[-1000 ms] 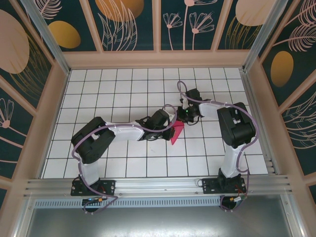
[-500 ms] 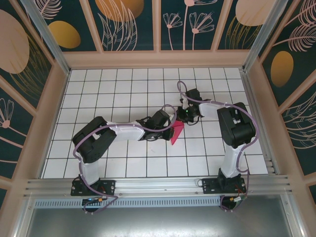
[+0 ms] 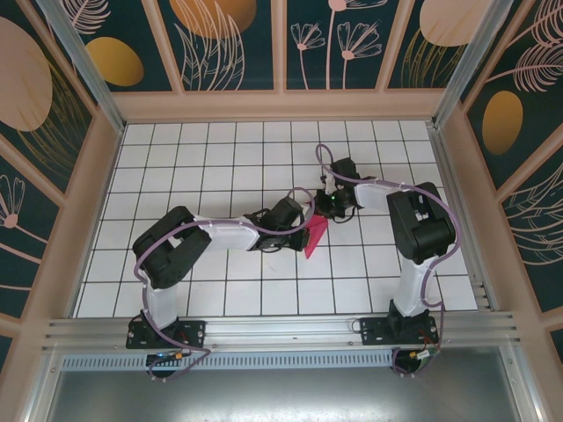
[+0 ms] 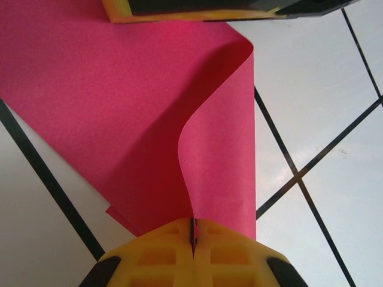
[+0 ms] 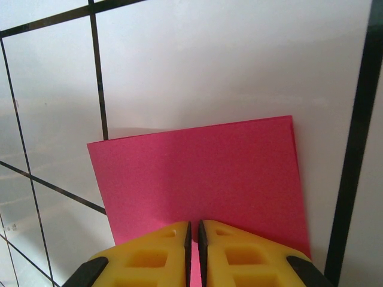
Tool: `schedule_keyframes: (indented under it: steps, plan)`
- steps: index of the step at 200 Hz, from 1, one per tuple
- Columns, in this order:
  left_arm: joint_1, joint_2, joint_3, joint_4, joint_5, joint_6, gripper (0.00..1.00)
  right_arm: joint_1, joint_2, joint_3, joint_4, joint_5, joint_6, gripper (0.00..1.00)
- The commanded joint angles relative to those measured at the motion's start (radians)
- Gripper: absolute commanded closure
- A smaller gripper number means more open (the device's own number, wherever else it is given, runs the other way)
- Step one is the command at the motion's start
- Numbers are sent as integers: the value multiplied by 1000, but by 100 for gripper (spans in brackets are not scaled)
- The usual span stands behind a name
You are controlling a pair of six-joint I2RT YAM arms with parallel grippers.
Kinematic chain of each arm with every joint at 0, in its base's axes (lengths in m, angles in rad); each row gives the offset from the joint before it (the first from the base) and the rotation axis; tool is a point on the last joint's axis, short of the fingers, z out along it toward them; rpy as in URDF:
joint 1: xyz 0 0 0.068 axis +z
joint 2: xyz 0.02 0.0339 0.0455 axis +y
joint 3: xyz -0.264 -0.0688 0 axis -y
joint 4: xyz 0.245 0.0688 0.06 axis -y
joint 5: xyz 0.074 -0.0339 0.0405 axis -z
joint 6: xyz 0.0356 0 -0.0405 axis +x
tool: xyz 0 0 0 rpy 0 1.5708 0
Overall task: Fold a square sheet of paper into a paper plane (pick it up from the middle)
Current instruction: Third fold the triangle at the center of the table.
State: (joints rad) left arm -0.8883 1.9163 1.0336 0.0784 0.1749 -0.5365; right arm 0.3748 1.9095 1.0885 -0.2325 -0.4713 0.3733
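We log the folded pink sheet (image 3: 314,237) lying between both tools: left tool (image 4: 192,238) clamped on its raised flap, right tool (image 5: 192,238) slightly open at the opposite edge.

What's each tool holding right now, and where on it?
Only the left tool holds the pink sheet. The left tool pinches the edge of a curled-up flap. The right tool is slightly open at another edge, roughly midway along it.

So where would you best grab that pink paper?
Probably at a thin edge, coming in low from the side: the sheet of paper lies partly folded with a flap curled up, and the left gripper pinches it while the right gripper is slightly open at the opposite end.
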Motion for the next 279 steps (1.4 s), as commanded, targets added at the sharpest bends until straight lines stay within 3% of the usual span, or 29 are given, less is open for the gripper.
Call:
schedule_keyframes:
  steps: [1, 208, 279]
  plan:
    - [7, 18, 11, 7, -19, -16, 95, 12, -6, -5, -27, 5, 7, 85]
    - [7, 41, 16, 4, 3, -14, 94, 12, -16, -24, 6, -23, 32, 84]
    - [6, 45, 12, 18, 17, -15, 94, -89, -287, -84, 58, -30, 128, 81]
